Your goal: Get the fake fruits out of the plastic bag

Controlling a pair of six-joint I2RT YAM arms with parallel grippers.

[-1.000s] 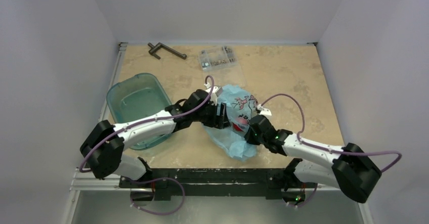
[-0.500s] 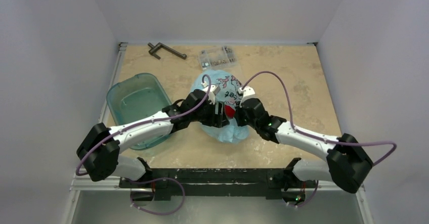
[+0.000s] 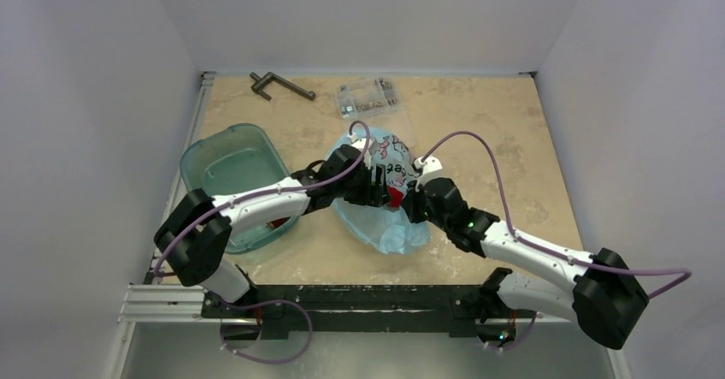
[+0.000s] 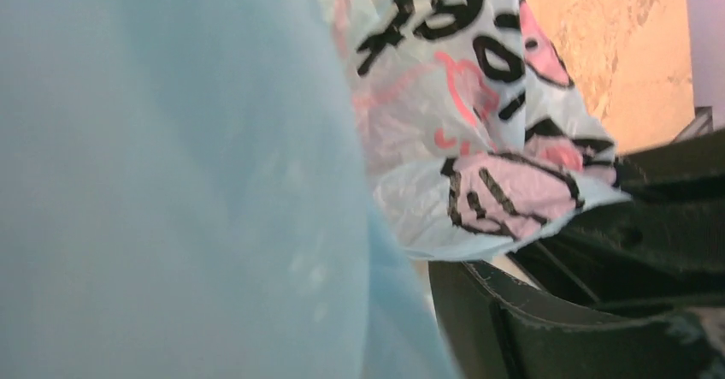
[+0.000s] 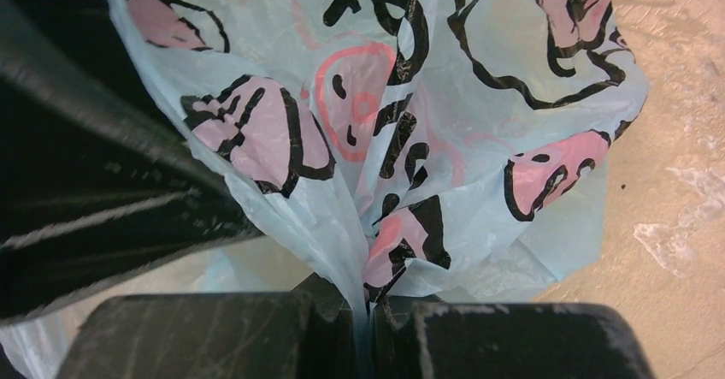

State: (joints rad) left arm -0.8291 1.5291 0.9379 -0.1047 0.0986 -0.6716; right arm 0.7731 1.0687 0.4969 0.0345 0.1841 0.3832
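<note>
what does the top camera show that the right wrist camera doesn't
Only the top view: the teal tub, the clear parts box, the dark metal tool at the far edge, and a red fruit showing at the bag.
Only the right wrist view: the right pincer shut on a gathered fold of the bag, with the black and pink print seen close up.
Both: the light-blue bag and the beige table.
</note>
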